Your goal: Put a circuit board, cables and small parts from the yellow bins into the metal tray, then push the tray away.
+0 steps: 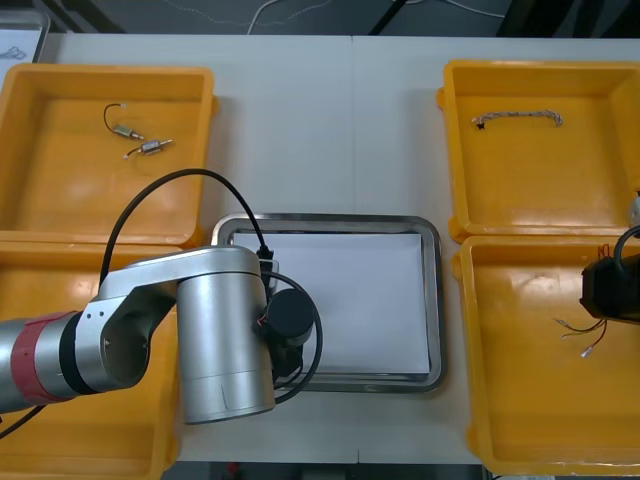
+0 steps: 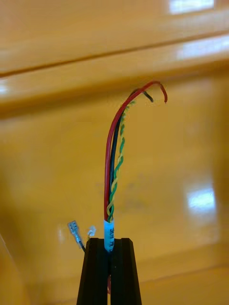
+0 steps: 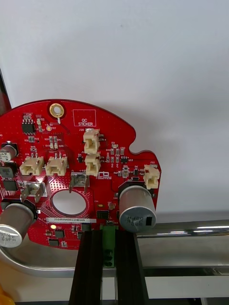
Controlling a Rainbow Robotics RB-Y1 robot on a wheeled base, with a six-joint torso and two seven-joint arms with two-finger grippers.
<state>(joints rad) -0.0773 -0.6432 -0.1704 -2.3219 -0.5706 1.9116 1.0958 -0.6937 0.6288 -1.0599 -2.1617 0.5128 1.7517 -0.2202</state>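
Front view first: we've got the shiny metal tray with the white inside [image 1: 432, 300] sitting in the middle of the light counter [image 1: 330, 130]. The big silver left arm [image 1: 215, 335] hangs over the tray's near left corner. At the right edge, the right gripper [image 1: 603, 290] is above the near right yellow plastic bin [image 1: 520, 420], with a thin bundle of red, black and yellow-green cables [image 1: 582, 335] sticking out from it. The far right bin [image 1: 540, 190] holds a twisted blue and white cable [image 1: 517, 118]. The far left bin [image 1: 60, 170] has a couple of small metal parts [image 1: 140, 135].

Right wrist view: the black fingers are clenched on the bundle [image 2: 112, 167], pinching it at a pale blue sleeve, over the bin floor.

Left wrist view: the left gripper [image 3: 109, 236] has its fingers clamped on a green block at the edge of the round red circuit board [image 3: 81, 157]. The board sits over the tray's white inside, just past the rim. We can't tell if it's touching down.
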